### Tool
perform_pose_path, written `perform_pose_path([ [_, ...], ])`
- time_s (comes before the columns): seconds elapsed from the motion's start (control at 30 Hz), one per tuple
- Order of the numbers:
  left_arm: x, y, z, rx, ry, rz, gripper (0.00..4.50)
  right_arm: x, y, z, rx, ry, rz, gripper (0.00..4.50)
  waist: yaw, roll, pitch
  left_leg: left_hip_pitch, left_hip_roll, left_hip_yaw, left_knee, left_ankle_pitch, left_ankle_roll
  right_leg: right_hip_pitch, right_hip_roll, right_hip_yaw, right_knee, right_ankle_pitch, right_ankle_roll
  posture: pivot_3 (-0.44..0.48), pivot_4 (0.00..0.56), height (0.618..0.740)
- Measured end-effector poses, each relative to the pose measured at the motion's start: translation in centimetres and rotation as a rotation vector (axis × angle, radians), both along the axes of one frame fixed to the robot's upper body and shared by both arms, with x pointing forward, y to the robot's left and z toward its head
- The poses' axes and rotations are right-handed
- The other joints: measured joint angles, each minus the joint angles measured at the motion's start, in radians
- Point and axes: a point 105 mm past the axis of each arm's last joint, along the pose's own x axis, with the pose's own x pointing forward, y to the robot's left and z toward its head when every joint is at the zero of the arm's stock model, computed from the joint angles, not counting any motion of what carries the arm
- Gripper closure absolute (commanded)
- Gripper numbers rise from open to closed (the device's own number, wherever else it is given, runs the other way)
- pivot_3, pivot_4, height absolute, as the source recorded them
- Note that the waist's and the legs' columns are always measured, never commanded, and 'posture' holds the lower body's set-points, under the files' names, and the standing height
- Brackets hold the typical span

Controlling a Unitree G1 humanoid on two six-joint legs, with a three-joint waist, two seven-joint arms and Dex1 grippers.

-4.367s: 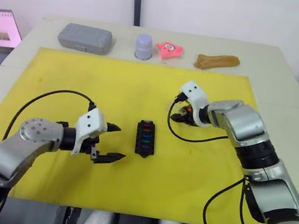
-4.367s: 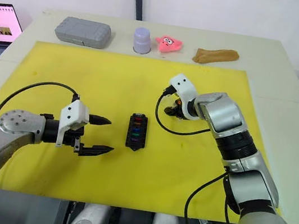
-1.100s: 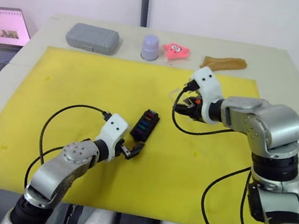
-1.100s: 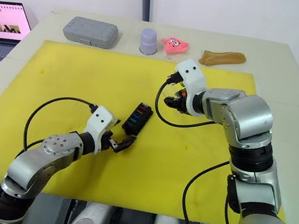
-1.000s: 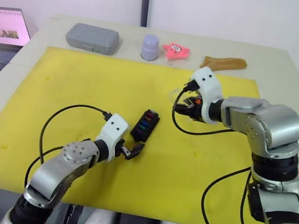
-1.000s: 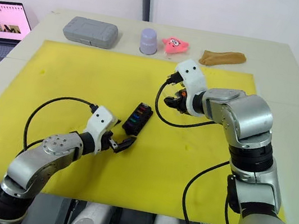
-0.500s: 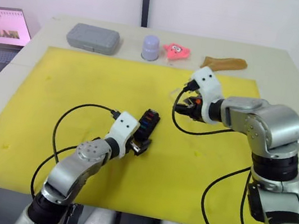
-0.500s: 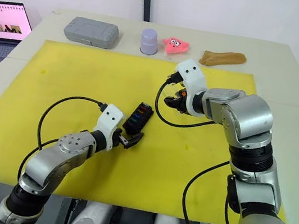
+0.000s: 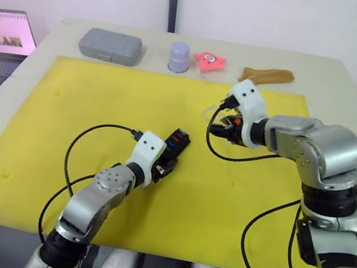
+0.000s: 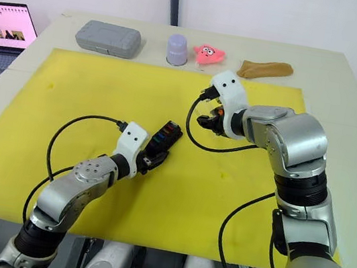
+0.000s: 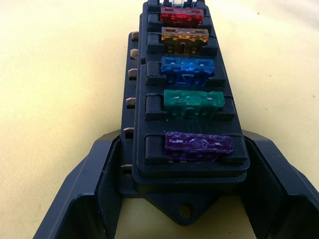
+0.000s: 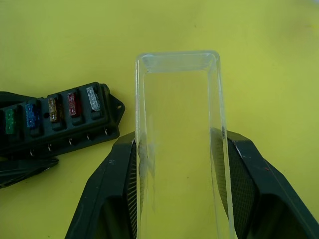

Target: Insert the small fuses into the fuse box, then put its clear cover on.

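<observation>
The small black rectangular plastic fuse box point(image 11: 187, 107) is seen lying at an angle near the middle of the yellow foam mat point(image 9: 67, 109), with its near end clasped between the two black fingers of the left gripper point(image 11: 179, 199). The fingers are set narrowly, one against each long side of the box. In the left wrist view, five small squarish plastic blade fuses are seen seated in a row of slots on top: a purple fuse point(image 11: 198, 143) nearest the gripper, then a green fuse point(image 11: 193, 99), a blue fuse point(image 11: 187, 66), an orange fuse point(image 11: 184, 35) and a red fuse point(image 11: 180, 16). A pale grey fuse point(image 12: 92, 98) is seen at the far end of the row in the right wrist view.

The small transparent rectangular plastic cover point(image 12: 179, 149) is held between the fingers of the right gripper point(image 12: 182, 194), which are closed onto its long sides. This gripper is raised over the mat, apart from the box and on its right.

Along the far edge of the table point(image 10: 324, 69), beyond the mat, a grey plastic case point(image 9: 110, 46), a lilac cup point(image 9: 180, 57), a pink star-shaped toy point(image 9: 210, 61) and a tan object point(image 9: 267, 74) are lined up. An open laptop point(image 10: 1, 28) is seen at the far left.
</observation>
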Motion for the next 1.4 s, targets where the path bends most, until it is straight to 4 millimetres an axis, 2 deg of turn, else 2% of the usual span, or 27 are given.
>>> perform_pose_path([
  [0.3,-0.4,1.7,0.2,0.058,0.004,-0.221,1.78,0.0,-0.2,0.2,0.0,-0.012,0.007,2.81,-0.006,0.0,0.0,0.0,0.001,0.0,-0.002,0.0,0.0,-0.001,0.001,0.0,-0.001,0.0,0.0,0.0,0.15,0.74],
  [0.4,-0.6,2.6,0.5,0.107,0.006,-0.385,1.78,-0.6,0.3,0.6,0.01,-0.022,0.064,2.81,-0.006,0.001,0.0,0.0,0.001,0.001,-0.004,0.0,0.0,-0.002,0.001,0.0,-0.001,0.0,0.0,0.0,0.15,0.74],
  [0.57,-0.4,3.1,0.7,0.134,0.008,-0.606,1.78,-2.0,0.8,0.9,0.022,-0.019,0.155,2.81,-0.006,0.001,0.001,0.0,0.001,0.0,-0.007,0.0,0.0,-0.002,0.001,-0.001,-0.005,0.0,0.0,0.0,0.15,0.74],
  [0.97,-0.6,2.6,0.6,0.166,-0.032,-0.96,1.78,-5.4,0.8,0.6,0.007,0.018,0.316,2.81,0.0,0.001,0.001,-0.003,0.0,0.0,-0.012,-0.002,0.003,-0.002,0.0,-0.002,-0.016,0.0,0.0,0.0,0.15,0.74],
  [1.2,-0.5,1.4,0.0,0.129,-0.068,-1.078,1.78,-8.1,2.6,0.1,-0.058,0.044,0.501,2.81,0.001,0.001,0.0,-0.002,-0.001,0.001,-0.01,-0.002,0.003,-0.001,0.0,-0.003,-0.014,0.001,0.002,0.0,0.15,0.74],
  [1.4,-0.1,0.7,-0.3,0.143,-0.073,-1.123,1.78,-9.0,4.6,-0.3,-0.131,0.075,0.608,2.81,0.002,0.001,0.0,-0.002,-0.001,0.0,-0.008,-0.001,0.003,0.0,0.0,-0.003,-0.013,0.001,0.002,0.0,0.15,0.74],
])
